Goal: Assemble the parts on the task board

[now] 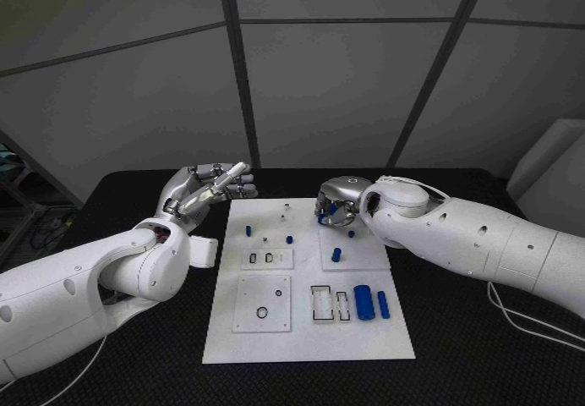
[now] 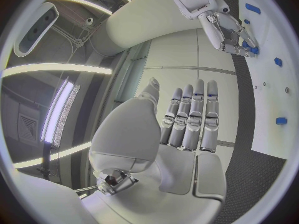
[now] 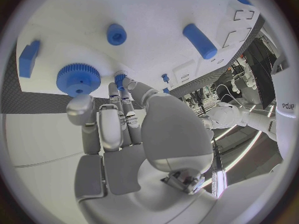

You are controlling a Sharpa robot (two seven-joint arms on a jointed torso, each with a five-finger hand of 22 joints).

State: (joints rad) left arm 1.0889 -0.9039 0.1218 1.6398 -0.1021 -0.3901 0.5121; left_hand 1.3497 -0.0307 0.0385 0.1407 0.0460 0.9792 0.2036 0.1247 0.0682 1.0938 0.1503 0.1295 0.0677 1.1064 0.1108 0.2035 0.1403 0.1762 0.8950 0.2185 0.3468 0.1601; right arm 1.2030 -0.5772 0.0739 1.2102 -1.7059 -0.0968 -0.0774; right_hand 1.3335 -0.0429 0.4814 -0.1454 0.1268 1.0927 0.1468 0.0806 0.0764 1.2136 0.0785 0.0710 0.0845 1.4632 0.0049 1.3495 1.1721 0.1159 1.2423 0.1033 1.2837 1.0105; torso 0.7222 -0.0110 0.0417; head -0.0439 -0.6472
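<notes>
With my right hand (image 1: pixel 336 205) pinching a small blue gear (image 3: pixel 120 79) over the task board (image 1: pixel 305 338) at 1 o'clock and my left hand (image 1: pixel 205 188) empty, fingers extended, I judge the gear light, rigid, slippery: grip at the rim.

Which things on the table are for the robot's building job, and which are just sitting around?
For the job:
- task board
- blue gear
- small blue gear, held by the right hand
- blue cylinder

Just there:
- black table
- cable
- left hand, open, holding nothing
</notes>
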